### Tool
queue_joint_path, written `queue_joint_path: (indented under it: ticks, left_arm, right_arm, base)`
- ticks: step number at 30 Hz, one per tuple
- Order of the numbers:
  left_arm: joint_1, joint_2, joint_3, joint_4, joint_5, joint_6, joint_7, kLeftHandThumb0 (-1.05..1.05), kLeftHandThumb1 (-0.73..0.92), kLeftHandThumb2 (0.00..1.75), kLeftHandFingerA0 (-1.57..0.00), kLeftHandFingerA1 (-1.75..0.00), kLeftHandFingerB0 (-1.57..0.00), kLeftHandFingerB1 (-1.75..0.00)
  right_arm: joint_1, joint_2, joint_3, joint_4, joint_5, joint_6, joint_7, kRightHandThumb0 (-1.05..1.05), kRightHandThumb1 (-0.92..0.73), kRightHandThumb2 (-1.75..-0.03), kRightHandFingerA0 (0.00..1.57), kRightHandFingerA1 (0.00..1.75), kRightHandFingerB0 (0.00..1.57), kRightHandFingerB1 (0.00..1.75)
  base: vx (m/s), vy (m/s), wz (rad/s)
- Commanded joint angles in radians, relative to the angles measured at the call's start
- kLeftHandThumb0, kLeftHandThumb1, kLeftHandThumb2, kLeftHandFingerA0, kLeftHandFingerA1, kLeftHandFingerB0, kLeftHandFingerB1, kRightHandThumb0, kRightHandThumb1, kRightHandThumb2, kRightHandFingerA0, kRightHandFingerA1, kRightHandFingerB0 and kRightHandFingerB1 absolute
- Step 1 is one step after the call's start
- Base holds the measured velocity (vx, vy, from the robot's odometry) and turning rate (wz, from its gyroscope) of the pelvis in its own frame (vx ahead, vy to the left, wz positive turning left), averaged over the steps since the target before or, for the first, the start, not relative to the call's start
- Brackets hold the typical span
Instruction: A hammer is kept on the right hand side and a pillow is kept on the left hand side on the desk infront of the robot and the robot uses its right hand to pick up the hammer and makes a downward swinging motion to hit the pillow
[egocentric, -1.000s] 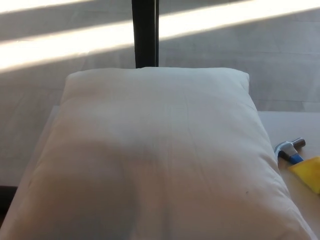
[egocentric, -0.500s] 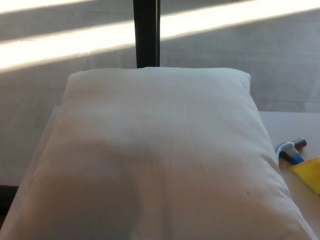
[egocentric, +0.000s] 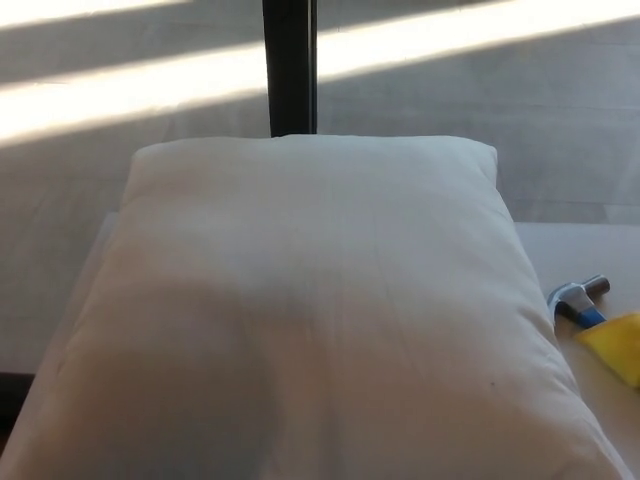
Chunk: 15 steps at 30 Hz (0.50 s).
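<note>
Filling most of the pic, a big white pillow (egocentric: 310, 320) lies flat on the pale desk (egocentric: 590, 255). Behind it, a black post (egocentric: 290, 65) stands on the gray floor w/ sun stripes. Hammer (egocentric: 578, 301) lies on the desk just right of the pillow; its yellow handle runs off the edge. No robot hands show, so can't tell their fingers.

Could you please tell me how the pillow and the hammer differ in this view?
The pillow fills most of the picture, while only the hammer head and a short stretch of handle show near the right edge. The pillow is plain white and soft-looking; the hammer has a metal head and a blue and yellow handle. The pillow lies square-on, the hammer at a slant. Both rest on the desk, with no hand touching either.
</note>
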Motion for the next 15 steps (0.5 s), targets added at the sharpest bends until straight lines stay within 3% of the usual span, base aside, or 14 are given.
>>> queue_joint_path:
  ticks: [1,4,8,11,12,13,14,15]
  left_arm:
    - [-0.005,0.008,0.0,-0.001,-0.004,0.016,0.012,-0.75,0.77,0.63,-0.72,-0.59,-0.65,-0.48]
    - [-0.005,0.011,-0.005,-0.001,0.001,0.009,0.01,-0.73,0.78,0.63,-0.73,-0.58,-0.64,-0.47]
    - [-0.005,0.016,0.0,-0.006,-0.004,0.015,0.009,-0.73,0.78,0.64,-0.7,-0.57,-0.62,-0.47]
    - [-0.007,0.021,-0.001,-0.008,-0.004,0.016,0.004,-0.73,0.79,0.63,-0.69,-0.57,-0.57,-0.47]
    - [-0.008,0.021,0.004,-0.007,-0.009,0.02,0.008,-0.73,0.78,0.63,-0.7,-0.57,-0.56,-0.47]
    - [-0.01,0.021,0.012,-0.007,-0.017,0.028,0.008,-0.73,0.77,0.63,-0.7,-0.56,-0.54,-0.46]
    - [-0.01,0.022,0.021,-0.006,-0.026,0.029,0.002,-0.72,0.77,0.63,-0.69,-0.58,-0.5,-0.44]
    - [-0.01,0.022,0.021,-0.006,-0.026,0.029,0.002,-0.72,0.77,0.63,-0.69,-0.58,-0.5,-0.44]
  right_arm:
    - [0.01,0.03,-0.134,0.096,0.213,0.021,-0.109,-0.74,-0.63,-0.97,0.2,0.59,0.09,0.45]
    - [0.019,0.028,-0.106,0.116,0.186,0.036,-0.084,-0.7,-0.61,-0.93,0.26,0.57,0.18,0.47]
    - [0.059,0.06,0.036,0.119,0.091,-0.029,-0.005,-0.67,-0.56,-0.89,0.2,0.55,0.05,0.39]
    - [0.078,0.069,0.154,0.126,0.05,-0.043,0.033,-0.67,-0.56,-0.89,0.25,0.56,0.05,0.32]
    - [0.085,0.066,0.211,0.13,0.018,-0.046,0.036,-0.63,-0.73,-0.61,0.31,0.51,0.1,0.25]
    - [0.089,0.067,0.252,0.132,0.003,-0.053,0.034,-0.67,-0.58,-0.9,0.42,0.74,0.05,0.34]
    - [0.095,0.07,0.297,0.133,-0.012,-0.06,0.059,-0.62,-0.69,-0.63,0.31,0.54,0.12,0.24]
    - [0.095,0.07,0.297,0.133,-0.012,-0.06,0.059,-0.62,-0.69,-0.63,0.31,0.54,0.12,0.24]
  base:
    - [0.0,0.0,0.0]
    - [0.0,0.0,0.0]
    - [0.0,0.0,0.0]
    - [0.0,0.0,0.0]
    - [0.0,0.0,0.0]
    - [0.0,0.0,0.0]
    - [0.0,0.0,0.0]
    - [0.0,0.0,0.0]
